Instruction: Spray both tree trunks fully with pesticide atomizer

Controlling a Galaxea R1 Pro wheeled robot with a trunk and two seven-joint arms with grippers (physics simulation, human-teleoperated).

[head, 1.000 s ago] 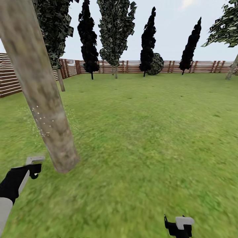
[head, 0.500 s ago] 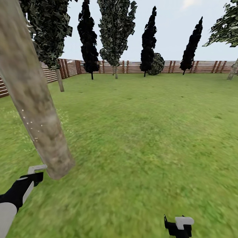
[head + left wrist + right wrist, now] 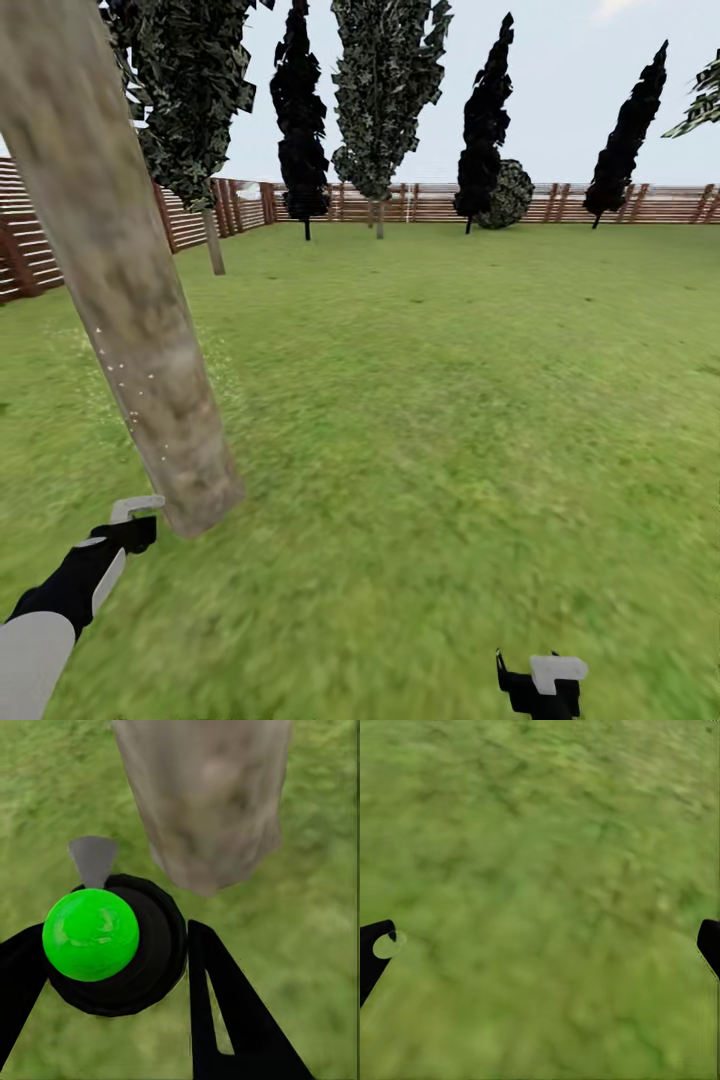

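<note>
A thick, pale grey-brown tree trunk (image 3: 130, 300) leans across the left of the head view, and white specks dot its lower part. My left gripper (image 3: 125, 530) is shut on the pesticide atomizer (image 3: 97, 941), a black body with a glossy green ball on top. Its grey nozzle (image 3: 137, 505) sits just beside the trunk's foot (image 3: 206, 817) and points at it. A second grey-trunked tree (image 3: 213, 240) with a dark mottled crown stands by the left fence. My right gripper (image 3: 540, 685) hangs low over bare grass, open, its fingertips (image 3: 373, 952) far apart.
The grass lawn (image 3: 450, 400) stretches wide to the right and ahead. A brown slat fence (image 3: 440, 203) rings it. Near-black narrow trees (image 3: 300, 120) and a round bush (image 3: 510, 195) line the far fence.
The whole picture has shifted right, so the camera has turned. My left gripper with the atomizer sits lower and nearer the trunk's foot than a second ago. The right gripper is unchanged.
</note>
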